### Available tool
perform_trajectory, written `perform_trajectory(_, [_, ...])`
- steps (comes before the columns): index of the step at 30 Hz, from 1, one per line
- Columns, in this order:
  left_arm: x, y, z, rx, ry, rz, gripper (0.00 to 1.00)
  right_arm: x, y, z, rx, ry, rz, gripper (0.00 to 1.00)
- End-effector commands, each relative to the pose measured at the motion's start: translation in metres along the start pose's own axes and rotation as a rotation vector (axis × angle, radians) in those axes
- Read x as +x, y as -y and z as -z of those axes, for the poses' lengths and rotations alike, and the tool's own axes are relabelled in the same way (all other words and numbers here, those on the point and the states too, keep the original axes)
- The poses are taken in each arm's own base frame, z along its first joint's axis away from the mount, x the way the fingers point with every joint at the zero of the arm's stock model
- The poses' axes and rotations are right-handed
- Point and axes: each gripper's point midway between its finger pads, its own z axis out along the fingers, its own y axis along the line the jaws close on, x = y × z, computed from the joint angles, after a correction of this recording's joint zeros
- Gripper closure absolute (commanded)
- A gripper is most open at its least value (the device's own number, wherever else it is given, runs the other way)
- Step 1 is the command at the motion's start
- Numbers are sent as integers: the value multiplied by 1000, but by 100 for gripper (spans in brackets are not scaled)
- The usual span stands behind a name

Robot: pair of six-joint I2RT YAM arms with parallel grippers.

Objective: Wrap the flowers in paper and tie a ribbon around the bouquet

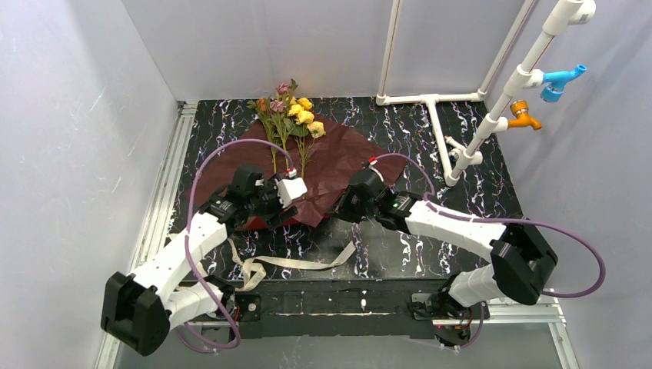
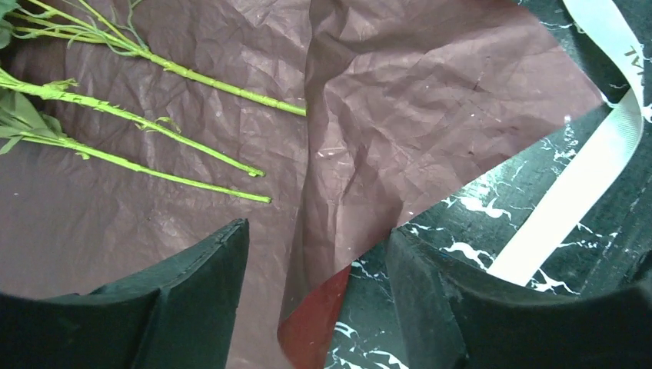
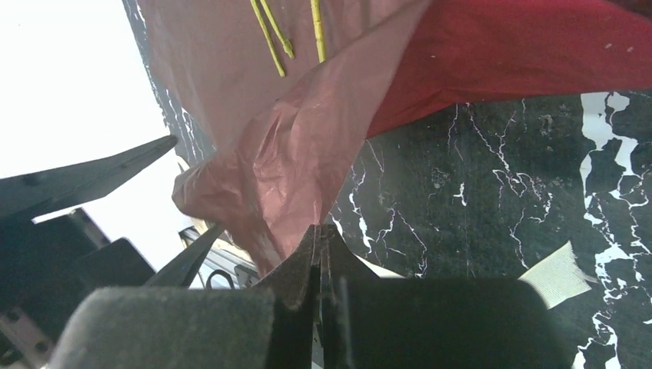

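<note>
Our right fingers pinch shut on a near corner of the crinkly dark red paper sheet lying mid-worktop. Our left fingers gape, empty. A hard pull could tear it or scatter the yellow-and-pink flowers.

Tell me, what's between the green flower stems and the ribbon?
The paper lies between the flowers and the ribbon, plus a little black table; the left wrist view shows it.

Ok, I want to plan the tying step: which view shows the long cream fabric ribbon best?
The top external view: nearly all of the cream fabric ribbon lies loosely curled on the black marbled table. The left wrist view shows only one stretch at its right edge; the right wrist view, just a short end.
</note>
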Motion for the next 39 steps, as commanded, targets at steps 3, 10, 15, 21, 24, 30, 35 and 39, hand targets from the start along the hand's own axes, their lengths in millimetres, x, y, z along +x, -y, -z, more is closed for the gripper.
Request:
perform_trajectory(3, [0, 0, -20, 42, 1, -16, 38, -9, -14, 16, -58, 14, 4, 99])
perform_trajectory(10, [2, -2, -20, 17, 9, -20, 48, -15, -17, 17, -60, 15, 5, 99])
perform_trajectory(15, [-5, 3, -3, 19, 30, -10, 22, -24, -18, 17, -58, 28, 2, 99])
perform_trajectory(21, [2, 7, 3, 8, 23, -28, 19, -25, -16, 13, -51, 23, 3, 99])
perform_trajectory(24, [6, 10, -2, 20, 18, -15, 20, -27, -16, 12, -50, 22, -1, 99])
perform_trajectory(30, [1, 12, -2, 31, 40, 10, 19, -35, -18, 10, -41, 39, -1, 99])
perform_trajectory(35, [-12, 15, 12, 39, 83, -20, 3, -40, -12, 1, -21, 39, 1, 99])
perform_trajectory(39, [-10, 18, 19, 42, 74, -32, 2, -44, -12, -7, -16, 36, 1, 99])
